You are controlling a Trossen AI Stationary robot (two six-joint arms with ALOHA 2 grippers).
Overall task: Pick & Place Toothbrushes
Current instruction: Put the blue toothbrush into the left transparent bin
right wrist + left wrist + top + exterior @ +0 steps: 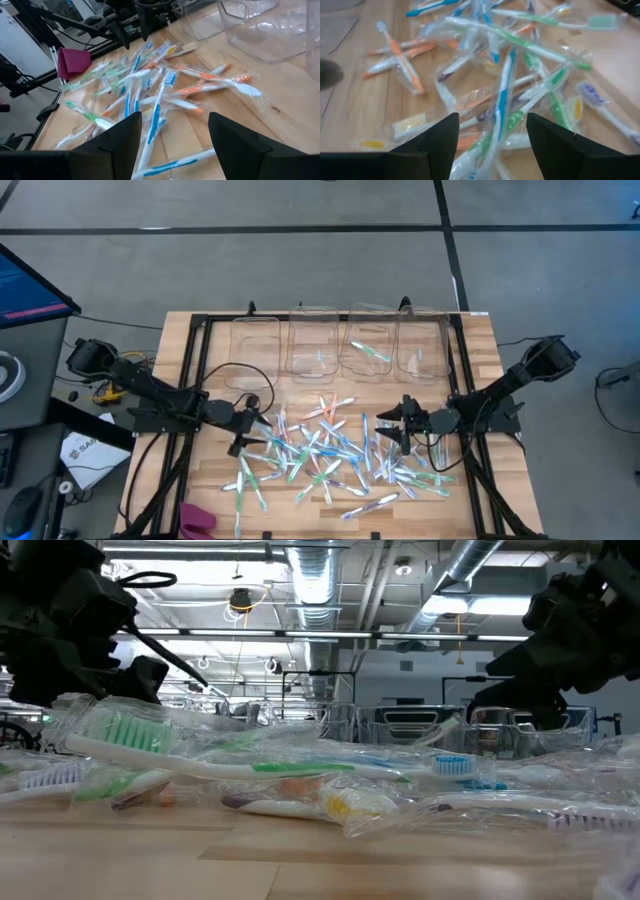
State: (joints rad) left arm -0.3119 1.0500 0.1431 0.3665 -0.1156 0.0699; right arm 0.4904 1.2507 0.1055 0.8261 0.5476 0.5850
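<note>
Several wrapped toothbrushes with blue, green, orange and purple accents lie in a loose heap on the wooden table; they also show in the left wrist view and the right wrist view. One green toothbrush lies in the clear bins. My left gripper is open and empty, just above the heap's left edge. My right gripper is open and empty, above the heap's right side.
Four clear plastic bins stand in a row along the table's far edge. A magenta cloth lies at the near left corner. A black frame borders the table. Bare wood lies between the heap and the bins.
</note>
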